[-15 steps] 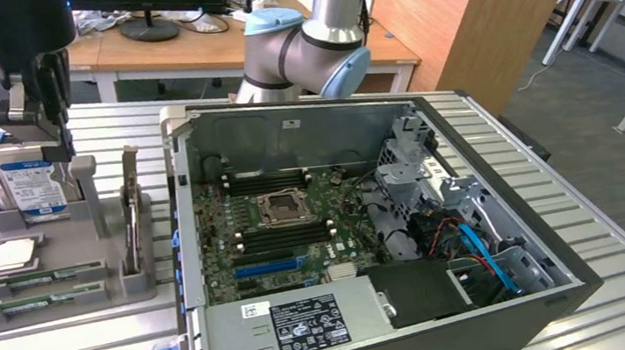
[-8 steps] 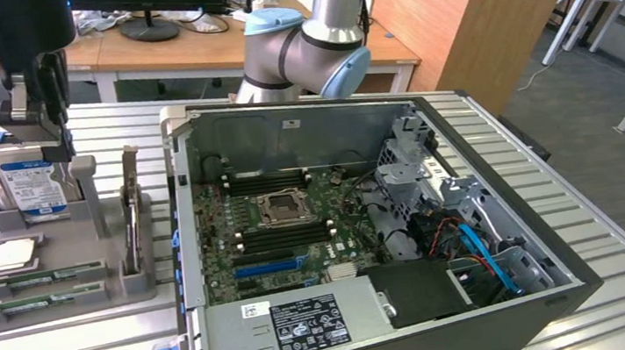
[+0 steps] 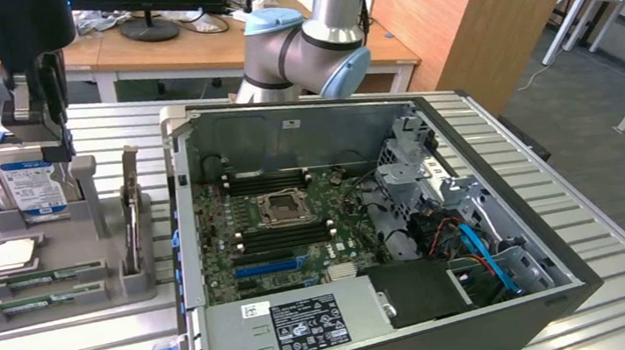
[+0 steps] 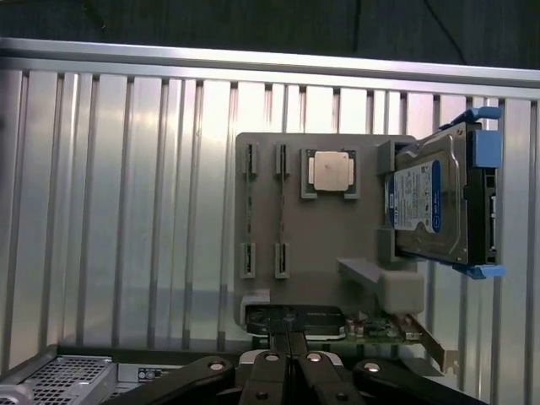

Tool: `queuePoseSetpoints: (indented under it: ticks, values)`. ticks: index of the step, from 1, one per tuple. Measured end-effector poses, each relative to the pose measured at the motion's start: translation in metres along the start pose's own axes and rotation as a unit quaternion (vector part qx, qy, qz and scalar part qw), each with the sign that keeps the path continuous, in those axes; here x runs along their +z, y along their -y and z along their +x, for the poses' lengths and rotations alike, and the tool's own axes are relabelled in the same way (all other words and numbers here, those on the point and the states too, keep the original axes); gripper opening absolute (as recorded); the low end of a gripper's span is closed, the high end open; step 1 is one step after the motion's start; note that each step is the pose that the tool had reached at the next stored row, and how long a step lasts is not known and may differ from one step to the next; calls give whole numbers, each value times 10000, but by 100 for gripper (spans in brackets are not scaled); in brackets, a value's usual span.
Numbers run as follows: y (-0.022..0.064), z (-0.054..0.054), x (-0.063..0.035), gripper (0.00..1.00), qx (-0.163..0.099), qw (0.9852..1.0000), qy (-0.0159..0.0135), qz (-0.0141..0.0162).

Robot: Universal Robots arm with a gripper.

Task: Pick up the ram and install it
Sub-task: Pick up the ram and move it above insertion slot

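Approach step: fingers [image 4: 278,359] closed and empty above grey holder [image 4: 321,253], ram [image 3: 48,277] slotted in it below them, untouched, 1 of 2 sticks; pick needs fingers opened, aligned along it.

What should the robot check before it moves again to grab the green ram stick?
1. Long flat green ram stick lying in the grey plastic holder: ok.
2. Black gripper open for grabbing: not ok, it is shut and empty.
3. Gripper over the ram: not ok, it hangs by the blue-labelled silver hard drive.
4. Black computer case open, green motherboard showing: ok.
5. Free memory slot on the motherboard: ok.
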State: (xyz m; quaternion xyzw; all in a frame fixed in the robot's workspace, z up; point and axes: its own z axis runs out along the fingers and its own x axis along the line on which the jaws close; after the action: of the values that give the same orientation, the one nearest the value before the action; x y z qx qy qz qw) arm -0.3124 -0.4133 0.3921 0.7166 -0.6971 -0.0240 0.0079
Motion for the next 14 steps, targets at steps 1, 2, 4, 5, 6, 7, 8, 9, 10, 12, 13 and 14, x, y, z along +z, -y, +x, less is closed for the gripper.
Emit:
queuePoseSetpoints:
  ticks: [1,2,4,5,6,7,8,9,10,12,13,14]
  values:
    - [0,0,0,10,-21,10000,-1,0]
    - [0,0,0,10,-42,10000,-2,-1]
    - [0,0,0,10,-86,10000,-4,-2]
    - [0,0,0,10,-107,9999,-5,-2]
    - [0,0,0,10,-127,9999,-5,-3]
    - [0,0,0,10,-148,9999,-7,-3]
    - [0,0,0,10,-169,9999,-8,-4]
    - [0,0,0,10,-189,9998,-8,-4]
    - [0,0,0,10,-210,9998,-9,-5]
    - [0,0,0,10,-252,9997,-11,-6]
    - [0,0,0,10,-272,9996,-12,-6]
    - [0,0,0,10,-294,9996,-13,-7]
